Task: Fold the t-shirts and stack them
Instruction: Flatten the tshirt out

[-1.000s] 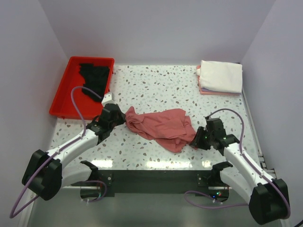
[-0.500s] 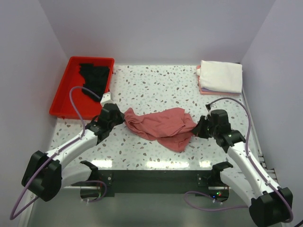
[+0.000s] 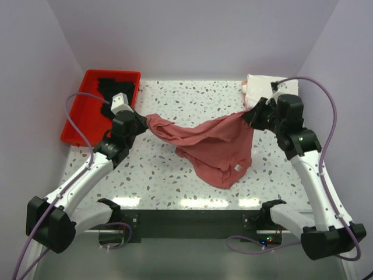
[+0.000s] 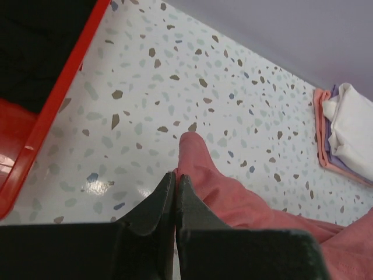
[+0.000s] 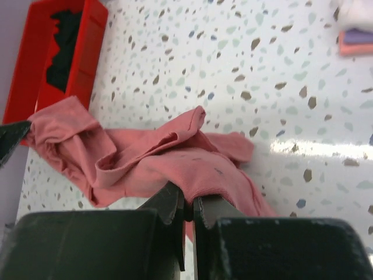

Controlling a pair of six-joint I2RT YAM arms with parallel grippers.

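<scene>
- Dusty-rose shirt [image 3: 213,149] hangs stretched between both grippers at frame centre, long axis running left to right, middle sagging toward the table [image 3: 175,99].
- Left gripper [image 3: 141,121] is closed tight on the shirt's left end; right gripper [image 3: 249,116] is pinched on the right end, nearer the folded stack [image 3: 271,94] at upper right.
- Top view alone shows the white tag [image 3: 238,168]; wrist views show each pinch close up.
</scene>
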